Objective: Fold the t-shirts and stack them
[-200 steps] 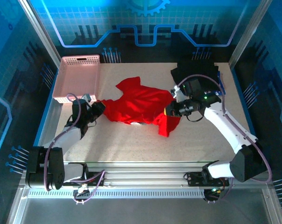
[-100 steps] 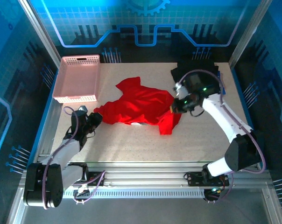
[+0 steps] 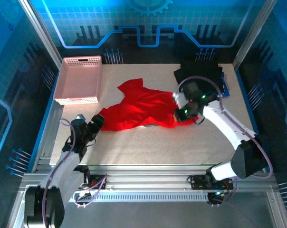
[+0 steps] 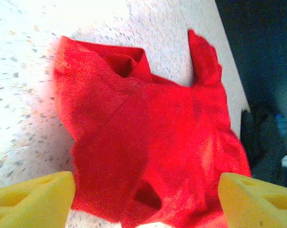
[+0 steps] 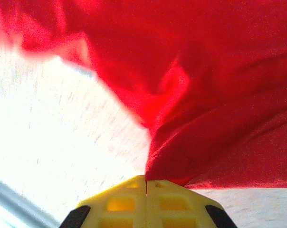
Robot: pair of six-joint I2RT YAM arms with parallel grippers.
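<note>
The bright red t-shirt (image 3: 141,111) lies crumpled across the middle of the table, print side hidden. My right gripper (image 3: 180,114) is shut on its right edge; in the right wrist view the closed yellow fingertips (image 5: 147,190) pinch a ridge of the red cloth (image 5: 205,95). My left gripper (image 3: 95,123) hovers at the shirt's left end, open, its yellow fingers (image 4: 32,199) wide apart with the red shirt (image 4: 148,133) lying beyond and between them. Black and navy folded shirts (image 3: 200,73) sit at the back right.
A pink perforated basket (image 3: 79,78) stands at the back left. Metal frame rails run along the table's near edge (image 3: 148,167) and sides. Bare tabletop (image 3: 134,145) lies in front of the shirt.
The right gripper has pulled the shirt's right side, and the flap that hung toward the front is drawn flat. The left arm has drawn back toward the near edge.
</note>
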